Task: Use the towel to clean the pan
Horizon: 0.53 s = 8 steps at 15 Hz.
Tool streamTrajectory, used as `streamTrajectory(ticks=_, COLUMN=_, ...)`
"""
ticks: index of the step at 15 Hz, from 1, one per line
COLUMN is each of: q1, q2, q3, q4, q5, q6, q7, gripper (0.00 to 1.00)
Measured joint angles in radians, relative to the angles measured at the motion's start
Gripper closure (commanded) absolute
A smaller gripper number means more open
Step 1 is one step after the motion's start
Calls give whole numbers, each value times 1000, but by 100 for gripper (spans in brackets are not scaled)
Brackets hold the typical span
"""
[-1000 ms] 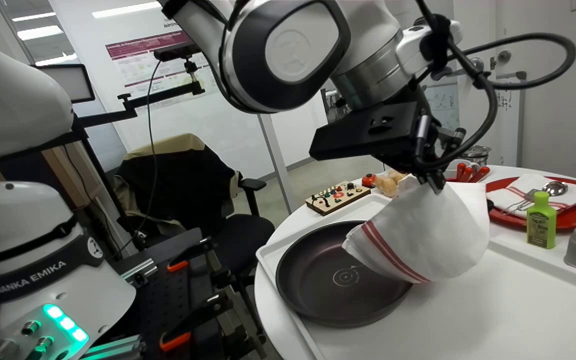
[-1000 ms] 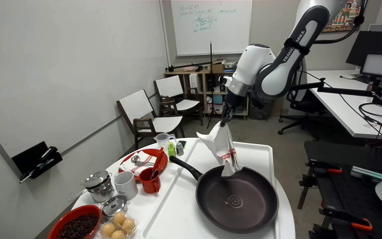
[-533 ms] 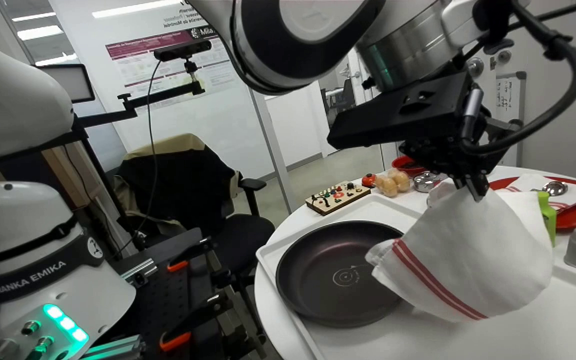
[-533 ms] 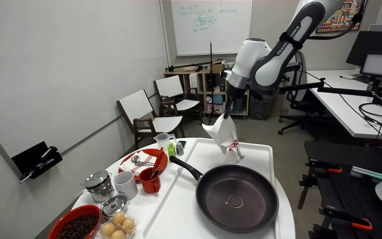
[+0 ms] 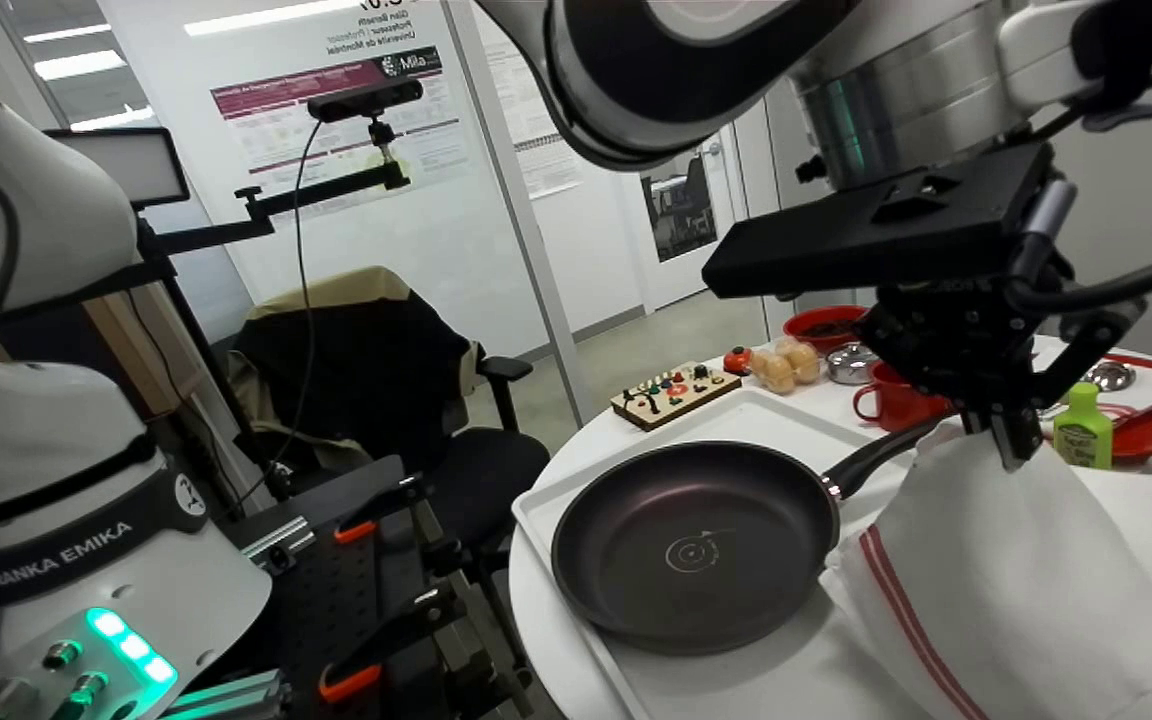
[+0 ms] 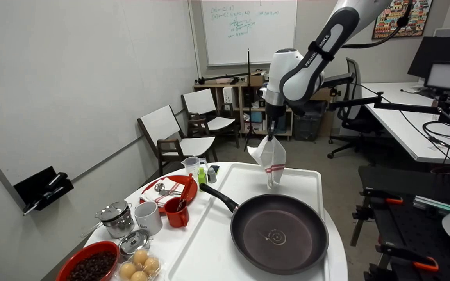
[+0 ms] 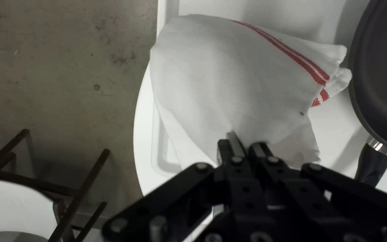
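In an exterior view, my hand (image 5: 998,440) is pinched tight on the top of the towel (image 5: 1016,590), which hangs from it in a loose drape beside the pan (image 5: 686,545). Red stripes run along the towel's edge nearest the pan. The pan sits upright on the white tray (image 5: 786,425), its handle partly behind the towel. A green bottle (image 5: 1083,430) stands beyond.

In an exterior view, the towel hangs from my hand over the tray, just past the pan's rim. The pan's handle points toward a red plate (image 6: 179,178) with a napkin (image 6: 173,185) on it; a red mug (image 6: 177,214) and a white mug (image 6: 149,217) stand near the plate on the white surface (image 6: 172,242).

In the wrist view, my fingers (image 7: 236,144) are close together on the towel, which spreads below them. Its striped corner is right beside the pan's rim; whether they touch, I cannot tell.
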Motion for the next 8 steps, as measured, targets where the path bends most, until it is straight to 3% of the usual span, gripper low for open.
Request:
streamTrajectory(ticks=4, q1=187, q2=47, q3=-152, q4=33, q5=19, q6=-50, q7=2, gripper=99)
streamTrajectory(ticks=8, q1=311, q2=99, q3=-247, q4=73, q5=52, q6=-99, q7=3, gripper=99)
